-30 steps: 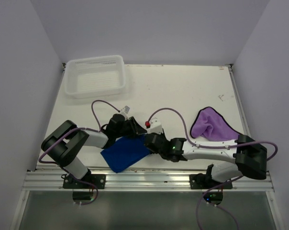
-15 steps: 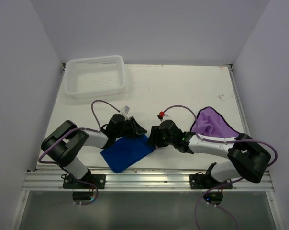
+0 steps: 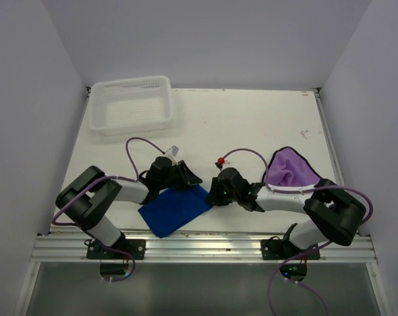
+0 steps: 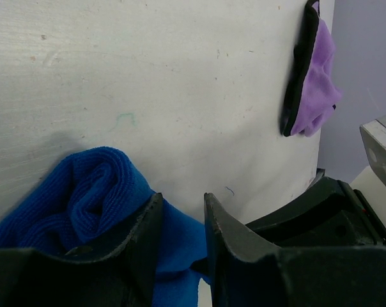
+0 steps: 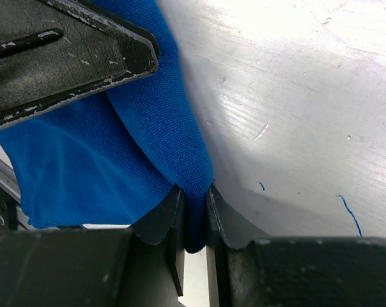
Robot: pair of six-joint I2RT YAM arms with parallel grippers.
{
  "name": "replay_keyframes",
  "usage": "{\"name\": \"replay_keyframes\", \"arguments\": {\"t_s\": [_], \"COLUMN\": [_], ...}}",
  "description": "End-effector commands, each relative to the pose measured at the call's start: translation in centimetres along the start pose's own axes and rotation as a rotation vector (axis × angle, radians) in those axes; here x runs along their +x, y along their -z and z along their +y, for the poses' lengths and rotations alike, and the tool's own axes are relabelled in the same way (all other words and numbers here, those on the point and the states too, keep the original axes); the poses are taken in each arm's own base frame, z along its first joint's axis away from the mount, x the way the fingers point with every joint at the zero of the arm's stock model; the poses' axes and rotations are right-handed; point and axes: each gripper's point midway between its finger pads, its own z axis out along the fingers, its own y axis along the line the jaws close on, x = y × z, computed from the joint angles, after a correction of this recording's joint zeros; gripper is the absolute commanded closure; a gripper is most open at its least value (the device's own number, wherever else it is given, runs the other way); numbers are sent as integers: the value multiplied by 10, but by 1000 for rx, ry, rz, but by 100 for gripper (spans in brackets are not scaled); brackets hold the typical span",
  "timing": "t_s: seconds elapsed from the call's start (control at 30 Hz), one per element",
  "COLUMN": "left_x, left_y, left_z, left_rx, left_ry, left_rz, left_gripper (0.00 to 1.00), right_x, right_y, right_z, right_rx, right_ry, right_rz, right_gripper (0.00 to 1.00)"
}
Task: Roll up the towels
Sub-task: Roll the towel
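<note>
The blue towel [image 3: 174,209] lies flat near the table's front edge, with its far edge bunched up. My left gripper [image 3: 191,178] is at that far edge, and its jaws stand narrowly apart with blue cloth [image 4: 91,192] between them. My right gripper [image 3: 213,193] is at the towel's right corner, shut on a raised fold of the blue towel [image 5: 116,160]. The purple towel [image 3: 290,170] with its dark edge lies crumpled at the right, clear of both grippers. It also shows in the left wrist view [image 4: 314,83].
The white mesh basket [image 3: 130,104] stands at the back left. Walls close the table in on three sides. A metal rail [image 3: 199,249] runs along the front edge. The right arm's cable [image 3: 242,153] loops above the table near the purple towel.
My right gripper has come down onto the blue towel's right corner and now pinches a fold of it. The left gripper has not moved.
</note>
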Motion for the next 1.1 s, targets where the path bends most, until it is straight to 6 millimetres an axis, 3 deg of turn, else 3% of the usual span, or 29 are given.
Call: {"name": "replay_keyframes", "arguments": {"t_s": [0.0,0.13,0.3,0.33,0.47,0.67,0.8,0.97,1.07], "left_x": [5,-8,-34,-44,-80,-111,-111,-91,-79], "left_y": [2,-3,-9,-10,-11,-12,-14,-13,-14], "left_z": [17,5,-19,-28,-47,-68,-71,-58,-53], "left_rx": [-72,-68,-46,-41,-33,-26,-12,10,16], "left_ry": [-40,-71,-135,-144,-180,-208,-190,-137,-120], "left_rz": [12,-10,-45,-58,-110,-146,-136,-106,-85], "left_gripper": [63,63,60,59,59,58,58,58,59], "right_x": [-7,-16,-34,-39,-54,-57,-59,-60,-50], "right_y": [-3,0,8,11,14,8,9,14,12], "right_z": [-8,-10,-1,-9,2,-3,-2,-2,7], "right_rx": [39,63,125,193,254,352,407,427,421], "right_ry": [37,77,191,219,303,349,432,529,619], "right_rz": [-34,-79,-179,-212,-283,-352,-371,-370,-365], "right_gripper": [87,100,100,100,100,100,100,100,100]}}
